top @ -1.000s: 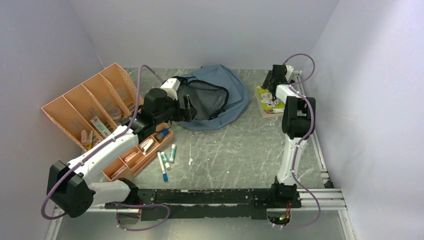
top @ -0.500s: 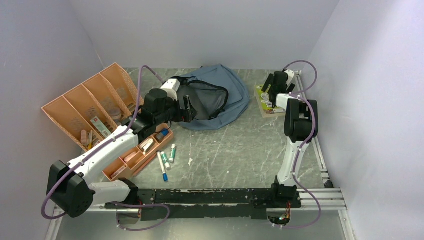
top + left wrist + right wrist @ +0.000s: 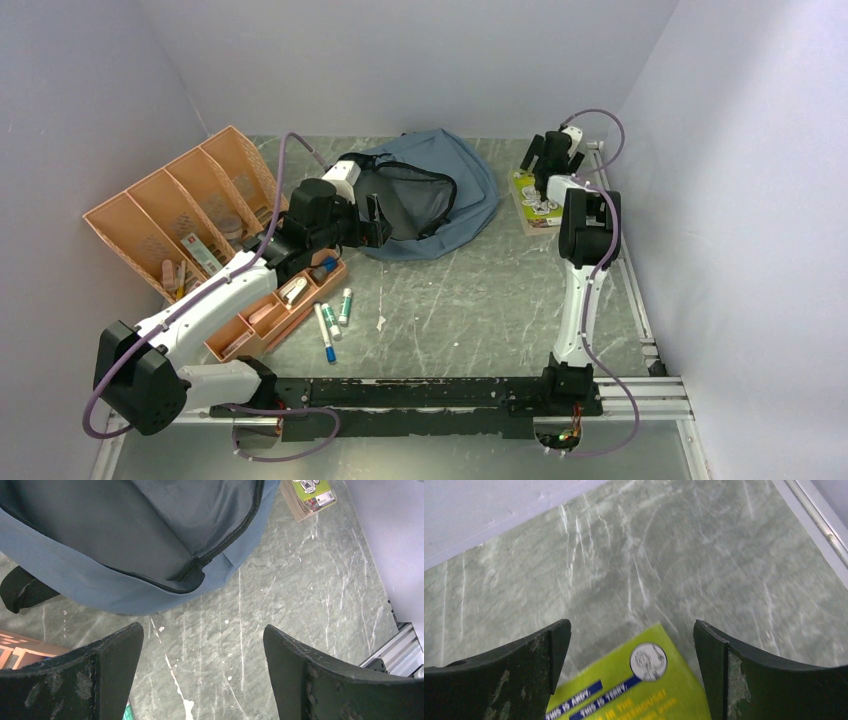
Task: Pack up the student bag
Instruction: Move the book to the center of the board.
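1. Desk (image 3: 470,300): green, marble-patterned surface with pale walls on three sides. It carries everything listed below.

2. Student bag (image 3: 472,190): grey-blue fabric with black zipper trim. It lies flat at the far middle of the desk. The main compartment is unzipped, its mouth turned toward the left side and its dark lining showing. A black strap shows at its left edge in the left wrist view.

3. Upright organiser (image 3: 170,215): orange plastic with several slanted compartments, standing at the far left against the wall. It holds a few small items, too small to identify.

4. Low tray (image 3: 262,322): orange and divided, just near-side of the organiser, partly hidden under the left arm. Its contents are small and unclear.

5. Book (image 3: 535,207): green cover with printed lettering, lying at the far right, close beside the bag.

6. Left end effector (image 3: 200,630): jaws spread wide, holding nothing. It hangs over bare desk just beside the bag's near edge.

7. Right end effector (image 3: 631,627): jaws spread wide, nothing between them. It hangs above the far edge of the book.

8. Markers (image 3: 328,335): a few, with blue or green ends. They lie loose on the desk just right of the low tray.
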Controlling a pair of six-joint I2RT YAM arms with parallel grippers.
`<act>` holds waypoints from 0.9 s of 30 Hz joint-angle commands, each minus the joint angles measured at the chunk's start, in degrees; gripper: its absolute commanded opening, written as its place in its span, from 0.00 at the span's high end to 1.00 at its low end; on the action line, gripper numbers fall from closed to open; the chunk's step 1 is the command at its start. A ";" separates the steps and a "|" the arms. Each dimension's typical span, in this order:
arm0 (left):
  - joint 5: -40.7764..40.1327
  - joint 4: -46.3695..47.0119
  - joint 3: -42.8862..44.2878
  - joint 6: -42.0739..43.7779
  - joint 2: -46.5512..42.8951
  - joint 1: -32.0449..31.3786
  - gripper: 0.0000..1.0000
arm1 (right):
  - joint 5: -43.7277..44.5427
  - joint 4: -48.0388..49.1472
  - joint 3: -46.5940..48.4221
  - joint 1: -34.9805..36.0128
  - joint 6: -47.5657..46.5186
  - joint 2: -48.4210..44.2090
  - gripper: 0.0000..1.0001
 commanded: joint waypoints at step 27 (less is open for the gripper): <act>2.46 2.08 -0.97 -1.85 -0.11 -0.50 0.07 | -9.70 -25.07 -23.96 0.46 24.73 -21.64 0.07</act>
